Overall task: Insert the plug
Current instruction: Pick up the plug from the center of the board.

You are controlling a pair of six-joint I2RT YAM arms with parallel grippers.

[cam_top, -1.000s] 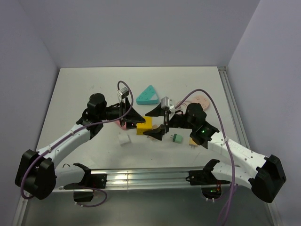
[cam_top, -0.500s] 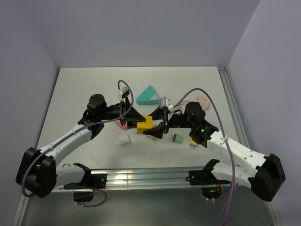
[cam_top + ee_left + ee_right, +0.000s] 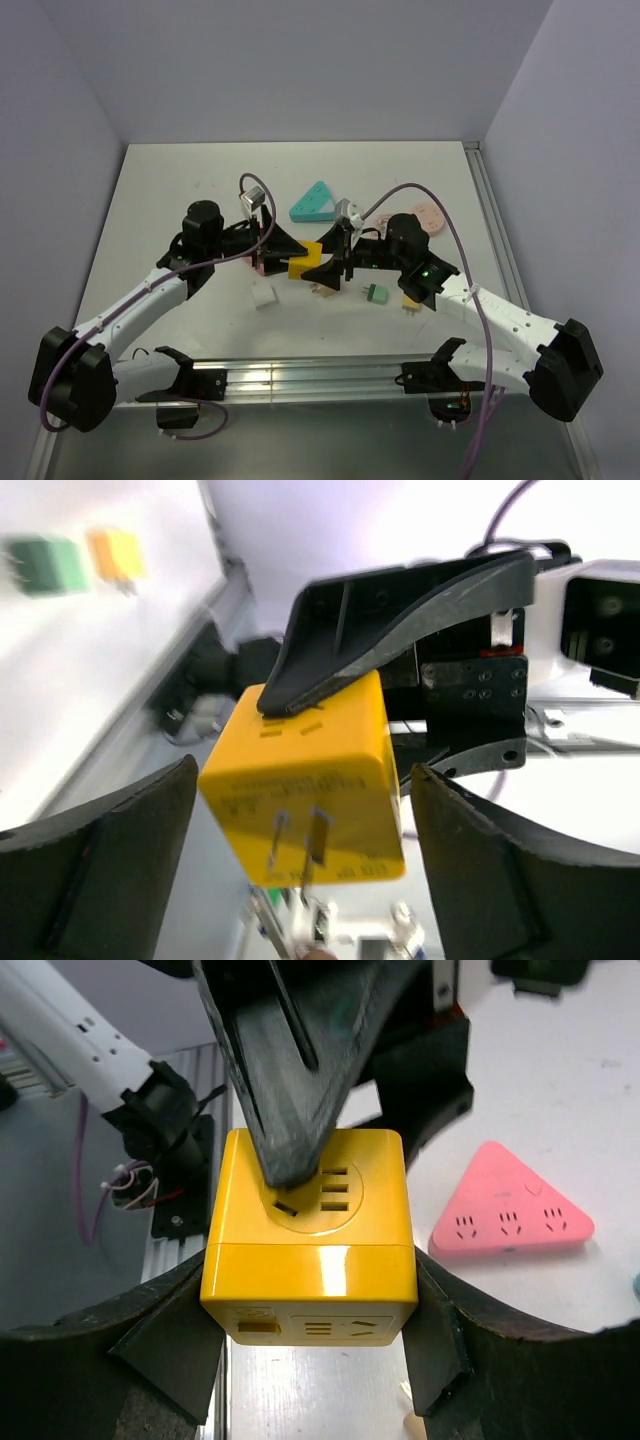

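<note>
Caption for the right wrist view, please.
Right gripper clamps the yellow cube adapter by its sides; pink triangular power strip lies nearby.

Yellow cube (image 3: 305,795) hung centre frame, prongs facing us, right pincer (image 3: 340,730) pressing its top. Left pincer (image 3: 305,780) stood wide, clear of it. Blurred green plug (image 3: 45,562) and orange plug (image 3: 117,552) sat upper left.

The yellow socket cube (image 3: 308,1260) is smooth, glossy plastic.
</note>
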